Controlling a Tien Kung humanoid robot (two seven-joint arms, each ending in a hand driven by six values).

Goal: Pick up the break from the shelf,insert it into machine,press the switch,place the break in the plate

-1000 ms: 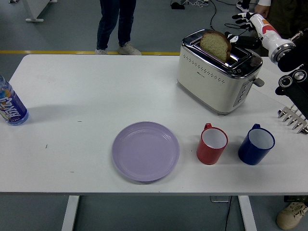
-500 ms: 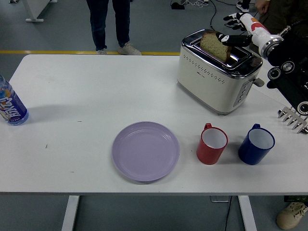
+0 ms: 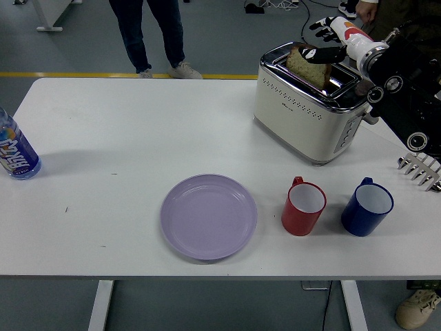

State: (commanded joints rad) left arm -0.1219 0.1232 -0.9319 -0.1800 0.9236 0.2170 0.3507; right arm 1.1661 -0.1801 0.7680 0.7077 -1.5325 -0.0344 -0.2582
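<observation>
A slice of bread stands tilted in the slot of the cream and chrome toaster at the back right, its upper half sticking out. My right hand reaches in from the right above the toaster. One black finger lies across the bread's top edge while the others are spread behind it, so the hand is open. The toaster's lever juts from its right end. A lilac plate sits bare at the front centre. My left arm is out of view.
A red mug and a blue mug stand right of the plate. A metal rack pokes in at the right edge. A water bottle stands at the far left. A person's legs are beyond the table.
My right arm has swung left over the toaster, bringing the hand from its right end to the bread's top edge. The person behind the table leaned left.
</observation>
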